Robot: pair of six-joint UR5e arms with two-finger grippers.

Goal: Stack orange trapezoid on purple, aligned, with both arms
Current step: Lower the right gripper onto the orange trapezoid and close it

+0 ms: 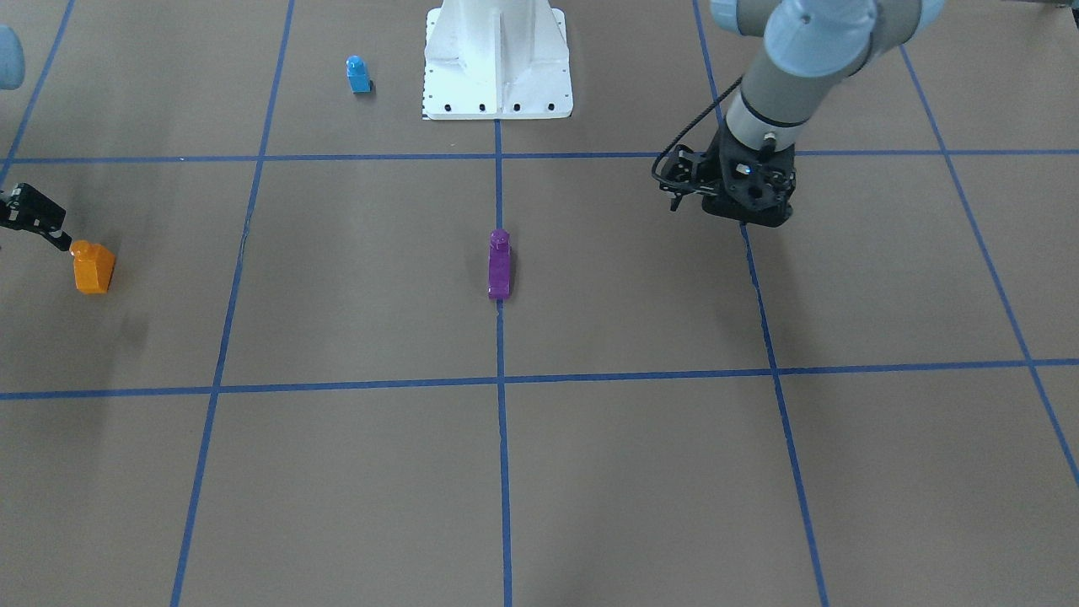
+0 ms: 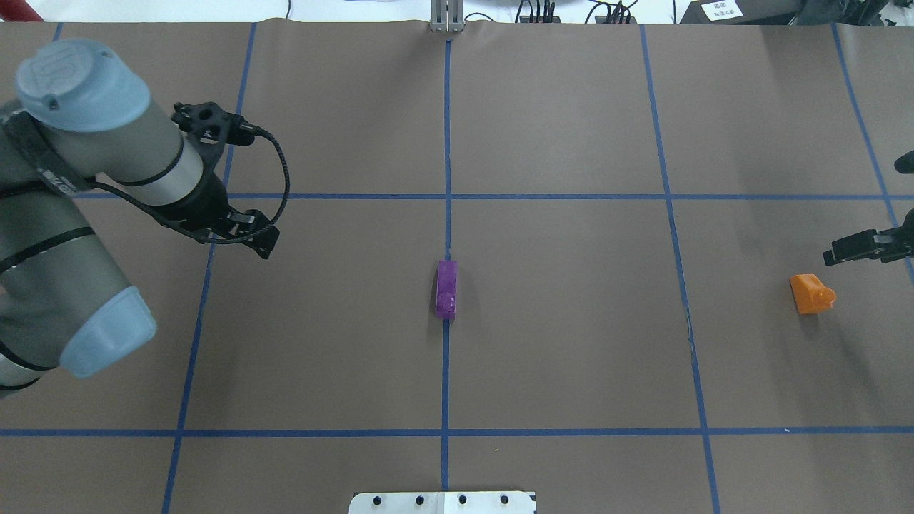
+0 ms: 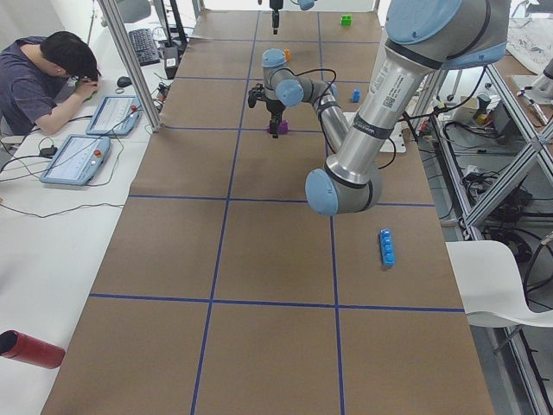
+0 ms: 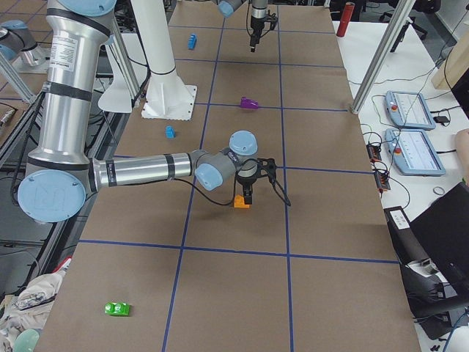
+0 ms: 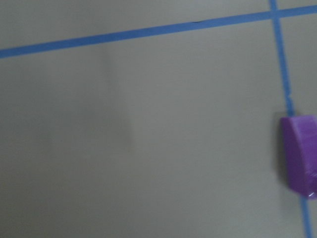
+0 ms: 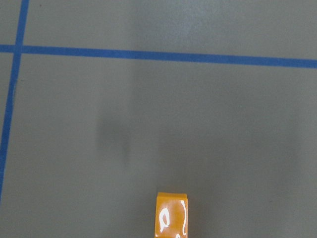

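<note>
Brown paper crossed by blue tape lines covers the table (image 2: 571, 357), and both blocks sit on it, well apart. The purple block (image 2: 446, 288) lies in the middle, right on the centre tape line. Its long axis runs along that line, toward and away from the robot, with its 1 stud at the end nearer the base. The orange block (image 2: 810, 293) is far out on the robot's right, and it seems to stand upright instead — stud end pointing up.

The right claw (image 2: 850, 250) hangs just beside the orange block, which sits slightly toward the robot's base from the fingertip. In the right wrist view the block shows only at the bottom edge, centred. That claw holds nothing, but how wide it stands I cannot tell. The left claw (image 2: 250, 239) hovers on the other side, well apart from the purple block and also empty; its opening is hidden too.

So the right arm is plainly the nearer of the 2 to the orange block. By my reckoning the pickup needs only a short shift onto the block. The harder part is the placing — tipping the orange block over to line its length up with the purple one.
</note>
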